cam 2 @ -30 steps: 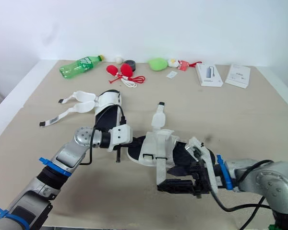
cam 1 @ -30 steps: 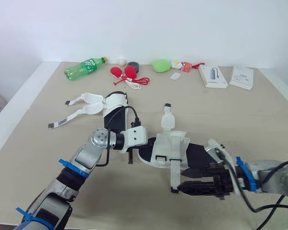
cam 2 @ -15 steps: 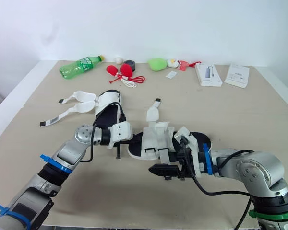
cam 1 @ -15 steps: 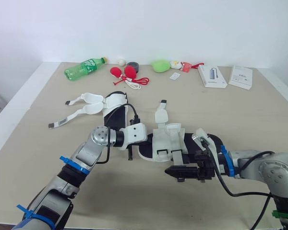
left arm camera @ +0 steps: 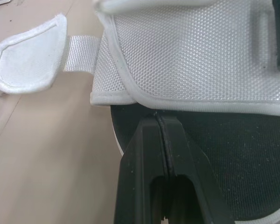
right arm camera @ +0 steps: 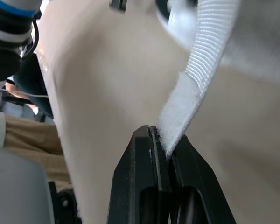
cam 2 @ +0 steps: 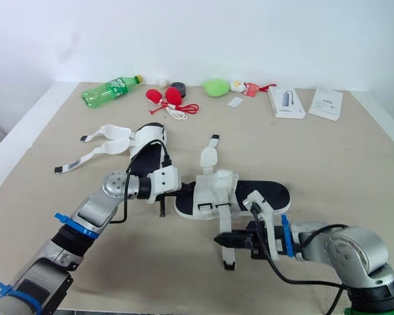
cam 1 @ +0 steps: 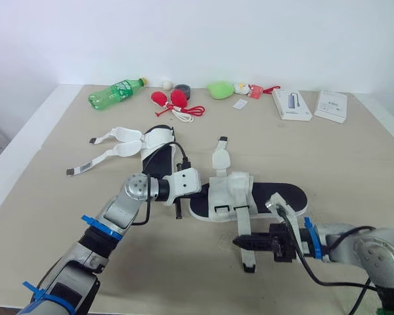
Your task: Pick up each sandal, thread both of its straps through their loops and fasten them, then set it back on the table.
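Grips one white strap [cam 1: 242,223] of the near sandal [cam 1: 276,197] up front with the right gripper [cam 1: 244,241], fingers closed flat on the webbing, strap end trailing onto the table [cam 1: 341,157]. Sets the left gripper [cam 1: 178,211] against the sole's left end, fingers pressed together, nothing seen between them. Keeps that sandal flat, mid-table. Further back, shows the second sandal [cam 1: 154,147] with straps splayed leftward; beyond, a green bottle [cam 1: 115,93] and two white boxes [cam 1: 312,105].
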Controlling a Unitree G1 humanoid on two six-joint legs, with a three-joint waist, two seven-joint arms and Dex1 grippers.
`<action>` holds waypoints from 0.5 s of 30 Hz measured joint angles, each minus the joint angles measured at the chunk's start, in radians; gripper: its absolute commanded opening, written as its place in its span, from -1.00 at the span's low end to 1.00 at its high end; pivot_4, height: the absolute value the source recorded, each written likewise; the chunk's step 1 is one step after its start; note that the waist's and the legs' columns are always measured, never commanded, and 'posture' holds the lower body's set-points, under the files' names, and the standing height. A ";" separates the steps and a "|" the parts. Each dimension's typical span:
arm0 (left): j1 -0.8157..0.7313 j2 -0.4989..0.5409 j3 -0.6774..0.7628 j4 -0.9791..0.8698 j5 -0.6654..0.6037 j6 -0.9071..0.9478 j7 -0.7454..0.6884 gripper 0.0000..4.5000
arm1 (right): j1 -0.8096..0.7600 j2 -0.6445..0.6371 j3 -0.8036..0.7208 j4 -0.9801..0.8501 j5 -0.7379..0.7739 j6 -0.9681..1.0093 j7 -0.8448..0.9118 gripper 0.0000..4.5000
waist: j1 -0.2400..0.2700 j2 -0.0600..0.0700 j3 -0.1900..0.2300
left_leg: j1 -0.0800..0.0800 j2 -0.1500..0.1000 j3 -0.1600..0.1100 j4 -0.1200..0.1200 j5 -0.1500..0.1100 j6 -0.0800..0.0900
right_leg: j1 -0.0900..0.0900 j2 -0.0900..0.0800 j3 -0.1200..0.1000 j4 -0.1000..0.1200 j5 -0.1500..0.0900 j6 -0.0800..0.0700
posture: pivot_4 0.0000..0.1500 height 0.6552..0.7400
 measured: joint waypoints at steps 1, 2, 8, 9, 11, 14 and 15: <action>0.000 0.000 0.000 0.000 0.000 0.000 0.000 -1.00 | 0.007 0.000 -0.002 -0.004 0.006 0.000 -0.002 -0.99 | 0.000 0.000 0.000 | 0.000 0.000 0.000 0.000 0.000 0.000 | 0.000 0.000 0.000 0.000 0.000 0.000 | 1.00 1.00; 0.000 0.000 0.000 0.000 0.000 0.000 0.001 -1.00 | 0.010 0.000 -0.008 -0.012 0.010 0.002 -0.005 -0.99 | 0.000 0.000 0.000 | 0.000 0.000 0.000 0.000 0.000 0.000 | 0.000 0.000 0.000 0.000 0.000 0.000 | 1.00 1.00; 0.000 -0.002 -0.001 0.000 0.000 0.000 0.000 -1.00 | 0.031 0.000 -0.025 -0.033 0.032 0.011 -0.029 -0.99 | 0.000 0.000 0.000 | 0.000 0.000 0.001 0.000 0.000 0.000 | 0.000 0.000 0.000 0.000 -0.002 -0.002 | 1.00 1.00; 0.000 -0.002 -0.001 0.000 0.000 0.000 -0.001 -1.00 | 0.032 0.000 -0.025 -0.033 0.031 0.010 -0.031 -0.99 | 0.000 0.000 0.000 | 0.000 0.000 0.000 0.000 0.000 0.000 | 0.000 0.000 0.000 0.000 -0.002 -0.002 | 1.00 1.00; 0.000 -0.002 -0.001 0.000 0.000 0.000 -0.001 -1.00 | 0.034 0.000 -0.024 -0.033 0.026 0.002 -0.033 -0.99 | 0.000 0.000 0.000 | 0.000 0.000 0.000 0.000 0.000 0.000 | 0.000 0.000 0.000 0.000 -0.002 -0.002 | 1.00 1.00; 0.000 -0.003 -0.002 0.000 0.000 0.000 -0.001 -1.00 | 0.032 -0.019 -0.026 -0.033 0.066 0.032 -0.031 -0.56 | 0.000 0.000 0.000 | 0.000 0.000 0.000 0.000 0.000 0.000 | 0.000 0.000 0.000 0.000 -0.002 -0.001 | 1.00 1.00; 0.000 -0.002 -0.002 0.000 0.000 0.000 -0.001 -1.00 | 0.032 -0.044 -0.028 -0.040 0.096 0.053 -0.018 -0.36 | 0.000 0.000 0.000 | 0.000 0.000 0.000 0.000 0.000 0.000 | 0.000 0.000 0.000 0.000 -0.001 -0.002 | 1.00 1.00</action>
